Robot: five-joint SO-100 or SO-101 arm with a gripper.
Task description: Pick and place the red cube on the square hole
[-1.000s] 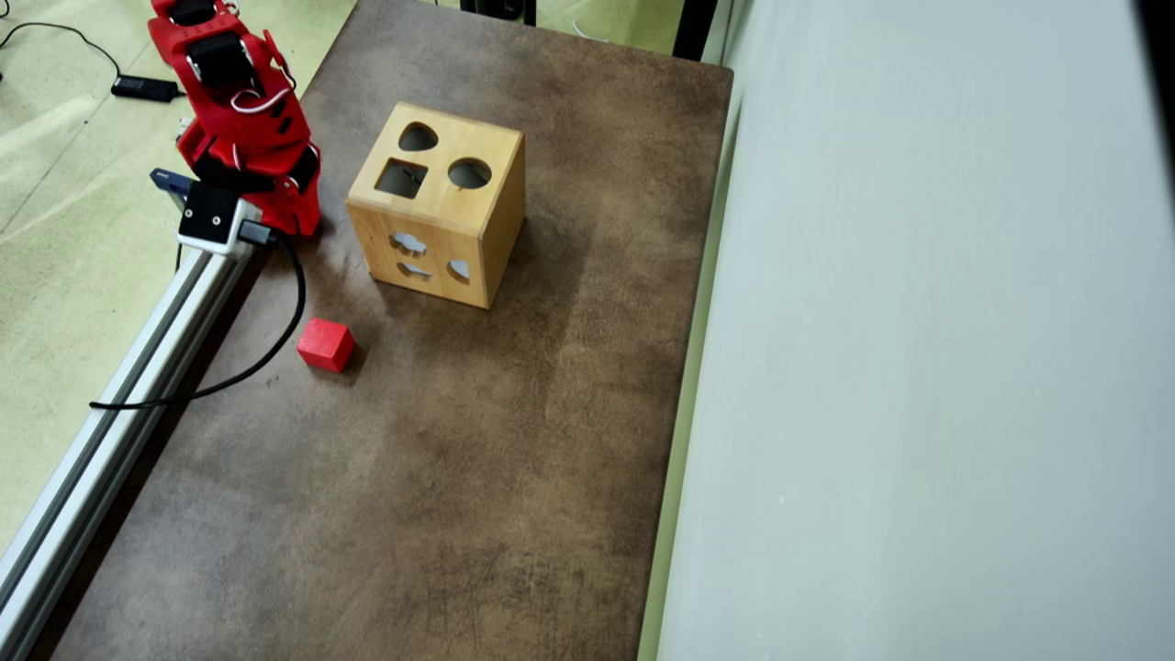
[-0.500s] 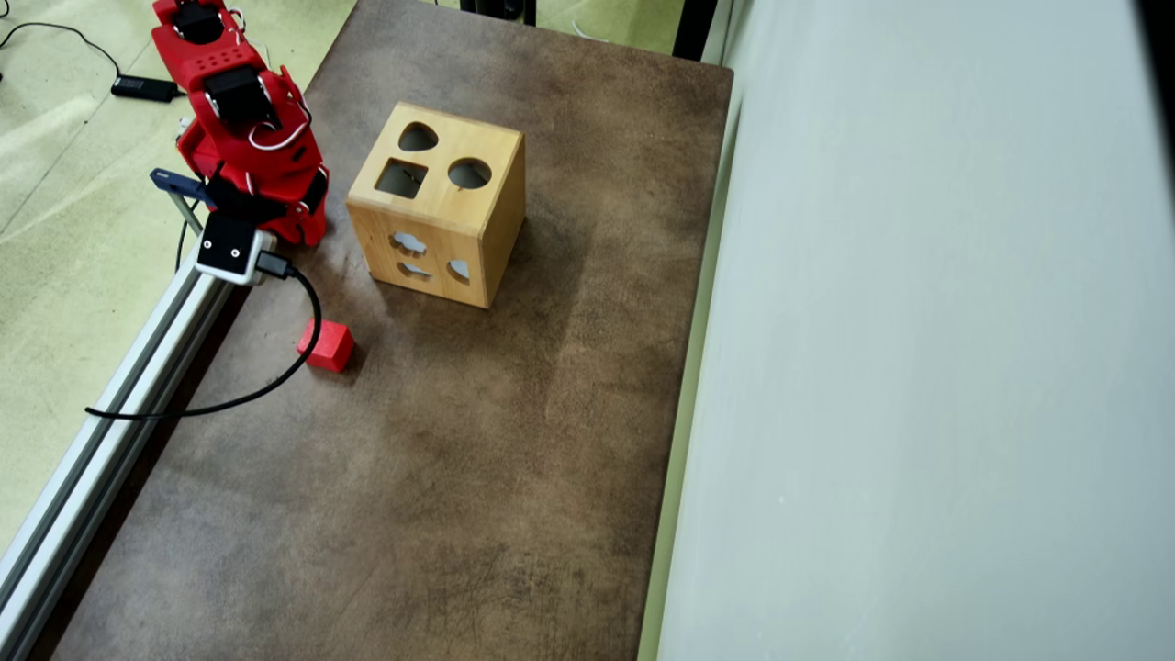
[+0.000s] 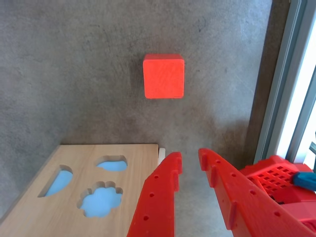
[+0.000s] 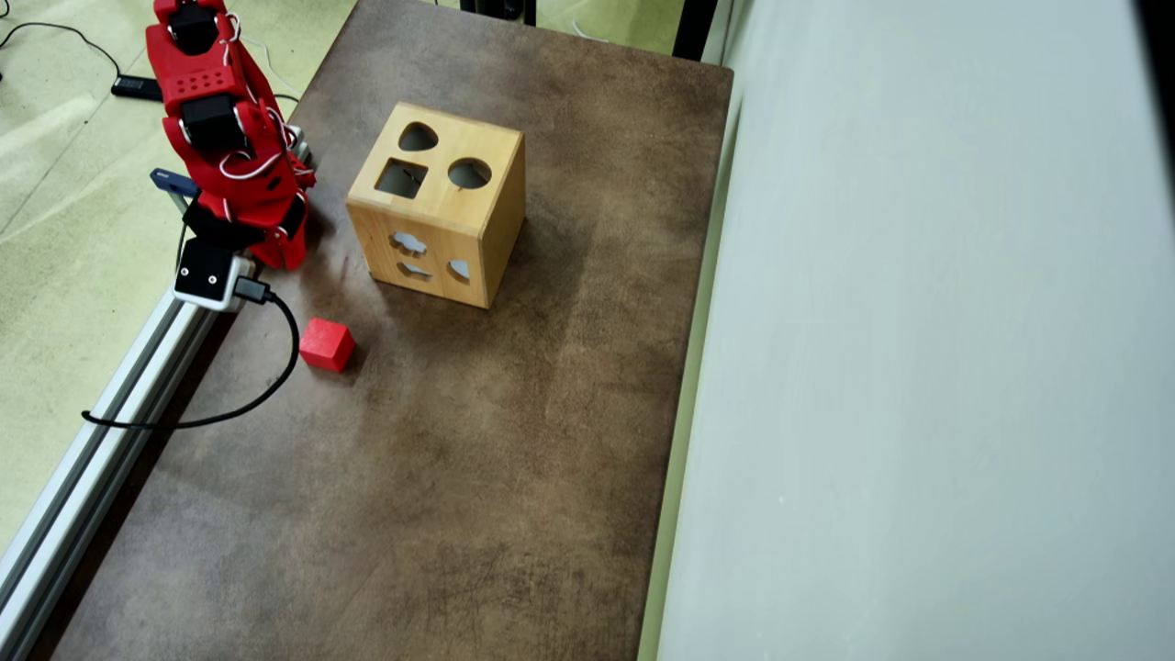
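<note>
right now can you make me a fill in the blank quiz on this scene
1. The red cube lies on the ____, apart from the box.
2. The gripper holds ____.
3. On the box's top face, the square hole sits beside a ____ hole and a heart-like one.
4. The cutouts on the box's side face number ____.

Missing words: table; nothing; round; three

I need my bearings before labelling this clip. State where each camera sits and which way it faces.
Wrist view: rides behind the claw, looking down at the red cube and wooden box; both fingers show.
Overhead view: fixed above the table, looking down; the red arm shows.
Both share cube and box.
</note>
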